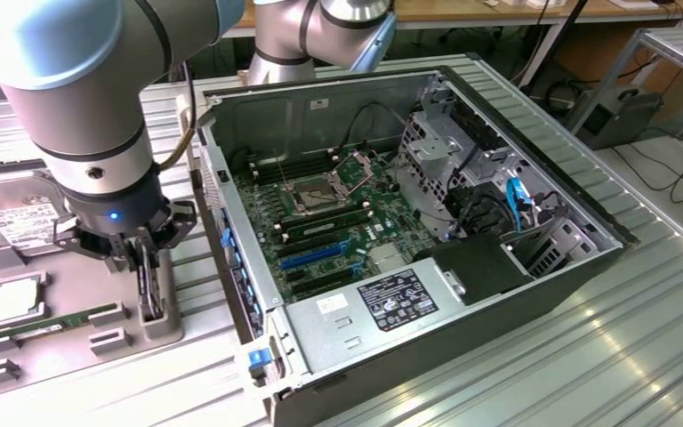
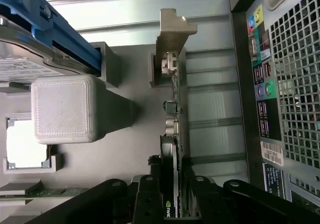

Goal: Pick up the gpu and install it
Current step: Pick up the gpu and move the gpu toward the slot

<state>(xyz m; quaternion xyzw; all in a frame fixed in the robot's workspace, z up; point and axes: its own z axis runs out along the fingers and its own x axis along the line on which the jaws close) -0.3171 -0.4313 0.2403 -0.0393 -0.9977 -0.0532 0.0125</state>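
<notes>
A: Position of the gpu (image 1: 148, 286)?
B: Standing on edge in a slot of the grey tray (image 1: 86, 277), just beside the open computer case (image 1: 306, 111), thin side up.
A: Long axis?
B: Along the tray, parallel to the case's rear panel (image 2: 300, 84). The silver bracket (image 2: 173, 28) is at the end away from the gripper (image 1: 146, 267).
A: Grip?
B: The gripper straddles the gpu, set narrow. It pinches the card already.

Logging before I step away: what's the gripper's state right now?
Gripper: sits around the gpu, which stands on edge in the grey tray; it is shut on the card.
</notes>
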